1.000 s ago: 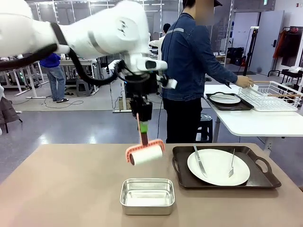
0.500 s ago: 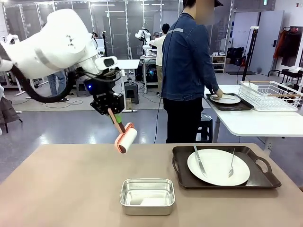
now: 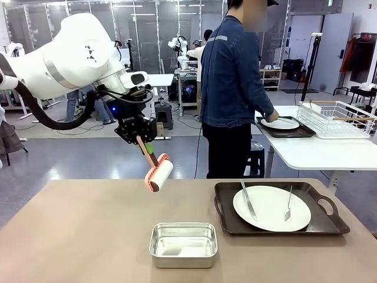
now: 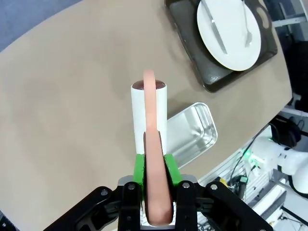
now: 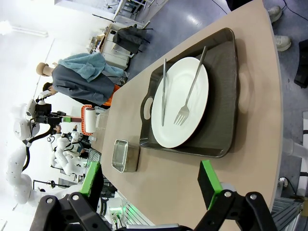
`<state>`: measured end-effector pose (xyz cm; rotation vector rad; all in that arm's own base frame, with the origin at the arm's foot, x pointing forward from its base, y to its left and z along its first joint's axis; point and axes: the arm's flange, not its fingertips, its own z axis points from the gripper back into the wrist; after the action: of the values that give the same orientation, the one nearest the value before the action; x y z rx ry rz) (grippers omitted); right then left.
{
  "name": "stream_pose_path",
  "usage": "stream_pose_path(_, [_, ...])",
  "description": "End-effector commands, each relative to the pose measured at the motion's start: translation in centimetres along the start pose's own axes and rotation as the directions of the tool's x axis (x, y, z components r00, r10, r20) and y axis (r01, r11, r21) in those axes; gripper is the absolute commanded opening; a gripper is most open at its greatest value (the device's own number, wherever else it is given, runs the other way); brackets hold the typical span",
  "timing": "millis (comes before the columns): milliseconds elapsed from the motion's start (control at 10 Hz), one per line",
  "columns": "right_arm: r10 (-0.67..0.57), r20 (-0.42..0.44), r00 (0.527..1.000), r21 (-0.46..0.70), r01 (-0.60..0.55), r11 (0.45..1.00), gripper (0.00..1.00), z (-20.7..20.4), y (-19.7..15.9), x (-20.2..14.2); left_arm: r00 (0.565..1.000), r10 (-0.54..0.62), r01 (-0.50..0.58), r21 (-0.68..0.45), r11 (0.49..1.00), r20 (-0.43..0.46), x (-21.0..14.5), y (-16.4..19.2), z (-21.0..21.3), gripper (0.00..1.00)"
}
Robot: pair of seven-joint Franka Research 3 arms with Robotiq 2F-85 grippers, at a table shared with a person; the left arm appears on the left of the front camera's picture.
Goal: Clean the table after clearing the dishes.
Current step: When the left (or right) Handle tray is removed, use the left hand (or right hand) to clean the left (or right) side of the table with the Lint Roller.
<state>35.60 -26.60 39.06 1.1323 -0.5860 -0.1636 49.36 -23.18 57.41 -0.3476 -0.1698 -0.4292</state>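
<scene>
The large beige-brown matte tabletop (image 3: 88,236) lies mostly bare on its left and middle; on its right side sits one dark brown handled tray (image 3: 330,227) carrying a round white plate (image 3: 271,208) with a silver knife (image 3: 248,200) and a silver fork (image 3: 288,206); the second white plate (image 3: 281,124) rests on its own dark tray on the smaller white table (image 3: 318,153) beyond, with the person's hand (image 3: 271,116) at its rim; a small rectangular steel pan (image 3: 184,243) stands near the front edge, just left of the near tray. Above the bare middle, well clear of the surface, the left end effector (image 3: 146,147) is clamped tight on the salmon-pink handle of a white-rolled lint roller (image 3: 159,173), the roll hanging tilted down and to the right; the right end effector (image 5: 150,183) stands fully spread and holds nothing. The step in hand looks to be bringing the roller down to sweep; to do it well, level the wrist so the roll meets the tabletop along its whole length rather than on one end; press lightly enough that it turns instead of skidding; start on the open left stretch and work in straight, overlapping passes; keep the strokes clear of the pan and the tray, since a nudge could shift either; the ground under the near tray will likely have to wait until it is taken away.
</scene>
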Motion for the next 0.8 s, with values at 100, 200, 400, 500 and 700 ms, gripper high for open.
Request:
stream_pose_path(100, [0.006, 0.004, 1.000, 0.004, -0.006, 1.000, 1.00, 0.1, 0.3, 0.0, 0.980, 0.190, -0.174, -0.208, 0.962, 0.063, 0.5, 4.3, 0.3, 0.22])
stream_pose_path(200, [0.006, 0.004, 1.000, 0.004, -0.006, 1.000, 1.00, 0.1, 0.3, 0.0, 0.965, 0.251, -0.216, -0.306, 0.927, 0.079, -0.4, 6.7, -0.7, 0.22])
stream_pose_path(400, [0.006, 0.004, 1.000, 0.004, -0.006, 1.000, 1.00, 0.1, 0.3, 0.0, 0.957, 0.289, -0.255, -0.371, 0.893, 0.038, -2.2, 9.5, -3.8, 0.22])
stream_pose_path(500, [0.006, 0.004, 1.000, 0.004, -0.006, 1.000, 1.00, 0.1, 0.3, 0.0, 0.952, 0.305, -0.276, -0.395, 0.876, 0.013, -2.8, 10.8, -5.5, 0.22])
stream_pose_path(700, [0.006, 0.004, 1.000, 0.004, -0.006, 1.000, 1.00, 0.1, 0.3, 0.0, 0.952, 0.305, -0.272, -0.414, 0.869, 0.014, -3.6, 12.7, -8.2, 0.22])
